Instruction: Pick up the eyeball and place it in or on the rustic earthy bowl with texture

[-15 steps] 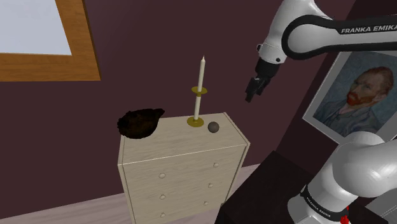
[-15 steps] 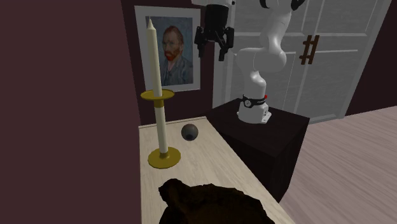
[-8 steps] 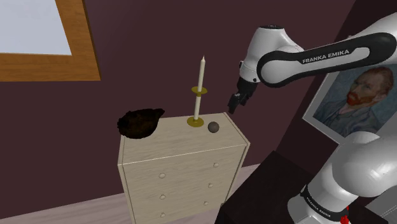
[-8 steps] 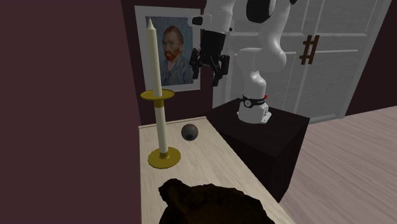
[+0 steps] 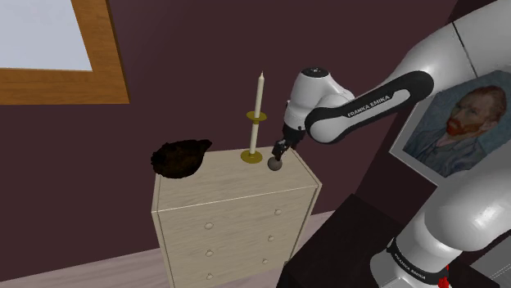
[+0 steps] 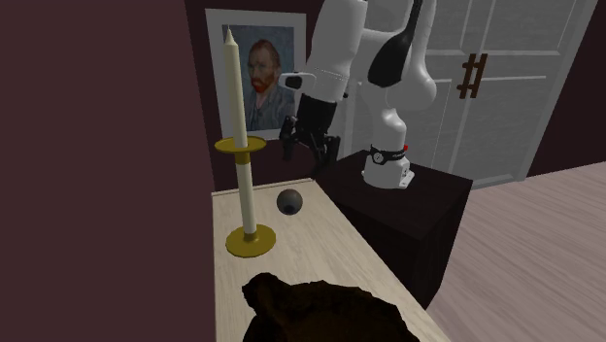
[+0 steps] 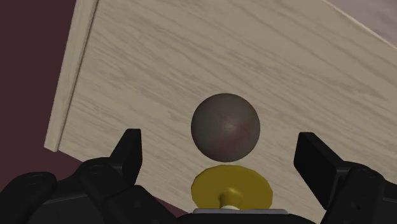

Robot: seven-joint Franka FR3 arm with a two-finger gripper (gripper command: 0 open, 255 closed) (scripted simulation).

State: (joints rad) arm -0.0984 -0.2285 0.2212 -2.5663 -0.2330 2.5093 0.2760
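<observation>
My claw (image 6: 311,153) hangs wide open over the dark grey eyeball (image 7: 226,126), a finger to either side and touching nothing, though I can't quite judge how much height is left. The eyeball sits on the dresser (image 5: 237,204) just beside the candlestick (image 5: 252,155). The rough dark bowl (image 5: 178,158) is on the candlestick's other side, well apart. My worry is that a finger clipping the ball off-centre could roll it off the edge, or that the hand could topple the candlestick. I count one eyeball, one bowl, one candlestick.
</observation>
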